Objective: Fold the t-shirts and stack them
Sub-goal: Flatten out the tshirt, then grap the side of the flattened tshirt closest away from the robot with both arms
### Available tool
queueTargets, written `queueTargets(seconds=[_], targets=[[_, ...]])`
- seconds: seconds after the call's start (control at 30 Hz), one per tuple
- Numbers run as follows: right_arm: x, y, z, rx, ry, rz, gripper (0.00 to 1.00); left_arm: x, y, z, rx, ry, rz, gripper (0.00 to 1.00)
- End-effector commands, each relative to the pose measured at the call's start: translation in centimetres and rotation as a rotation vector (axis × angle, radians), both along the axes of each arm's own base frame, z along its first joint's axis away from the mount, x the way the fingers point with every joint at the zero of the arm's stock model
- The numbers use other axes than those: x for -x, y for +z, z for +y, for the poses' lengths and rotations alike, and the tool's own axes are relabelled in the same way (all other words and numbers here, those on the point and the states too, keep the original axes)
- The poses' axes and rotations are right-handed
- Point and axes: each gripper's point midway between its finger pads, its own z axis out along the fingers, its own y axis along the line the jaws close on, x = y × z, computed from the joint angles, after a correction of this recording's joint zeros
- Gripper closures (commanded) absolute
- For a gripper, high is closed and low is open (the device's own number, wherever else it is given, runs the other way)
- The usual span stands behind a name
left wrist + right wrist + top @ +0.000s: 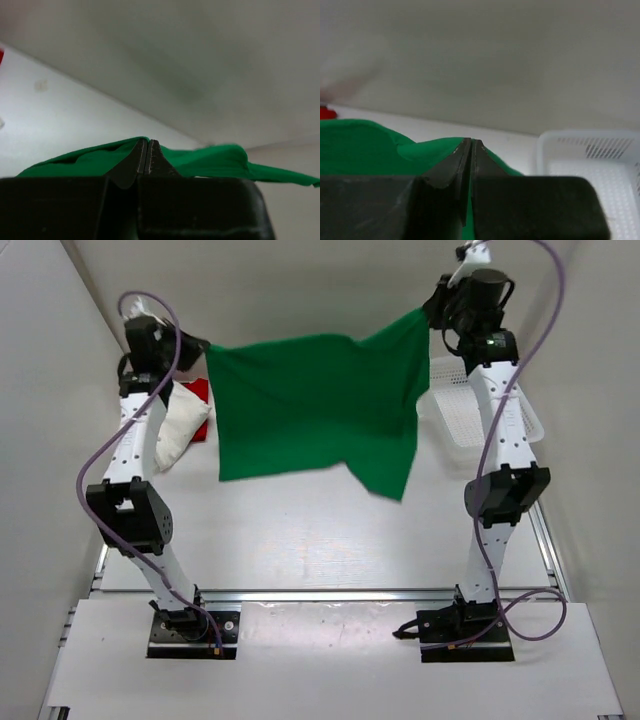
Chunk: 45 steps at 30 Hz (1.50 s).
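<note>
At the far left edge of the table [300, 540] the white t-shirt [180, 430] lies bunched, with the red t-shirt [198, 390] touching its far side; I judge they are parked there out of the way of the folding. My left gripper [148, 150] is clamped shut on one upper corner of the green t-shirt [310, 405], and my right gripper [471, 147] is pinched shut on the other. I hold it lifted above the middle of the table so it hangs flat and spread, ready to lay down. Its long axis runs left to right between my grippers, and its lower right corner droops lowest. I cannot tell collar from hem. The white mesh basket [480, 410] sits at the far right corner.
</note>
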Motion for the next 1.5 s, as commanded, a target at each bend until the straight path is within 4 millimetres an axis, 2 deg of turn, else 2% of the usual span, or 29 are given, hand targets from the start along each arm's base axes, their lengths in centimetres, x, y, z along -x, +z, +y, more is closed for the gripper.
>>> queueTargets(seconds=[0.0, 0.03, 0.07, 0.13, 0.23, 0.27, 0.3, 0.33, 0.4, 0.43, 0.47, 0.5, 0.53, 0.57, 0.63, 0.67, 0.73, 0.77, 0.83, 0.87, 0.93, 0.97, 1.03, 1.07, 1.13, 1.2, 1.3, 1.37, 1.47], targets=[[7.4, 19.2, -1.5, -0.085, -0.022, -0.490, 1.00, 2.2, 12.6, 2.9, -0.001, 0.081, -0.265, 1.00], [7.9, 20.1, -2.2, -0.095, -0.027, -0.509, 1.00, 2.5, 14.2, 4.1, -0.007, 0.106, -0.298, 1.00], [8.7, 20.8, -2.7, -0.101, -0.028, -0.526, 1.00, 2.7, 15.0, 4.3, -0.015, 0.105, -0.315, 1.00], [8.9, 20.3, -3.6, -0.101, -0.001, -0.505, 1.00, 3.2, 15.9, 5.7, -0.018, 0.136, -0.334, 1.00], [8.7, 16.1, -3.5, -0.063, -0.003, -0.380, 1.00, 4.1, 15.1, 6.1, -0.027, 0.149, -0.327, 1.00], [9.5, 15.8, -3.2, -0.050, 0.001, -0.365, 1.00, 4.2, 14.3, 6.0, -0.030, 0.150, -0.320, 1.00], [9.1, 13.5, -3.0, -0.026, -0.014, -0.310, 1.00, 4.6, 13.6, 6.0, -0.030, 0.148, -0.306, 1.00], [10.1, 13.8, -3.0, -0.014, -0.026, -0.319, 1.00, 4.7, 13.0, 5.7, -0.035, 0.137, -0.298, 1.00], [11.5, 9.7, -2.8, -0.002, -0.019, -0.231, 1.00, 5.7, 10.7, 5.9, -0.043, 0.153, -0.260, 1.00], [11.1, 5.6, -2.8, 0.010, -0.035, -0.150, 1.00, 6.1, 9.8, 5.9, -0.051, 0.158, -0.250, 1.00], [12.5, 6.3, -2.8, 0.008, -0.037, -0.173, 1.00, 6.9, 8.7, 6.0, -0.069, 0.178, -0.246, 1.00], [13.5, 3.1, -3.1, 0.027, -0.049, -0.111, 1.00, 8.2, 6.6, 6.1, -0.081, 0.192, -0.209, 1.00], [13.8, -1.7, -3.0, 0.033, -0.053, -0.012, 1.00, 9.3, 7.1, 5.6, -0.093, 0.188, -0.236, 1.00], [15.1, -1.6, -2.9, 0.020, -0.049, -0.023, 1.00, 9.8, 3.3, 5.5, -0.121, 0.203, -0.157, 1.00], [17.9, -7.6, -2.7, 0.002, -0.045, 0.083, 1.00, 12.5, -2.2, 5.6, -0.145, 0.215, -0.061, 1.00], [18.8, -9.3, -2.1, -0.002, -0.034, 0.114, 1.00, 13.5, -4.1, 6.4, -0.144, 0.235, -0.022, 1.00], [22.1, -14.1, -1.3, -0.003, -0.016, 0.204, 1.00, 16.6, -10.0, 6.1, -0.132, 0.220, 0.078, 1.00], [23.5, -17.1, -0.9, 0.003, -0.010, 0.270, 1.00, 17.6, -11.1, 6.2, -0.135, 0.218, 0.099, 1.00], [26.4, -20.2, -0.8, -0.018, -0.006, 0.356, 1.00, 20.6, -16.9, 5.4, -0.128, 0.198, 0.229, 1.00], [28.3, -23.2, -0.8, -0.031, -0.004, 0.461, 1.00, 21.4, -18.5, 5.2, -0.125, 0.185, 0.267, 1.00], [31.8, -25.3, -0.6, -0.096, 0.000, 0.541, 1.00, 23.9, -22.2, 4.5, -0.108, 0.156, 0.347, 1.00], [33.8, -27.2, -0.2, -0.122, 0.015, 0.614, 1.00, 24.4, -22.7, 4.4, -0.102, 0.151, 0.356, 1.00], [36.5, -27.1, 0.2, -0.182, 0.019, 0.609, 1.00, 26.4, -25.2, 3.5, -0.081, 0.114, 0.419, 1.00], [38.3, -28.6, 0.5, -0.199, 0.022, 0.673, 1.00, 26.9, -25.6, 2.9, -0.070, 0.089, 0.432, 1.00], [40.5, -27.6, 0.6, -0.218, 0.006, 0.656, 1.00, 28.2, -26.6, 2.0, -0.060, 0.036, 0.467, 1.00], [41.8, -26.2, 1.7, -0.234, 0.015, 0.645, 1.00, 29.0, -26.6, 2.2, -0.074, 0.016, 0.478, 1.00], [43.4, -27.2, 2.3, -0.205, 0.024, 0.700, 1.00, 29.6, -26.0, 2.8, -0.125, 0.024, 0.476, 1.00], [43.1, -27.6, 2.6, -0.193, 0.023, 0.705, 1.00, 29.0, -24.4, 2.8, -0.140, 0.028, 0.433, 1.00], [40.6, -27.6, 2.1, -0.154, 0.007, 0.670, 1.00, 27.5, -23.3, 2.7, -0.116, 0.044, 0.399, 1.00]])
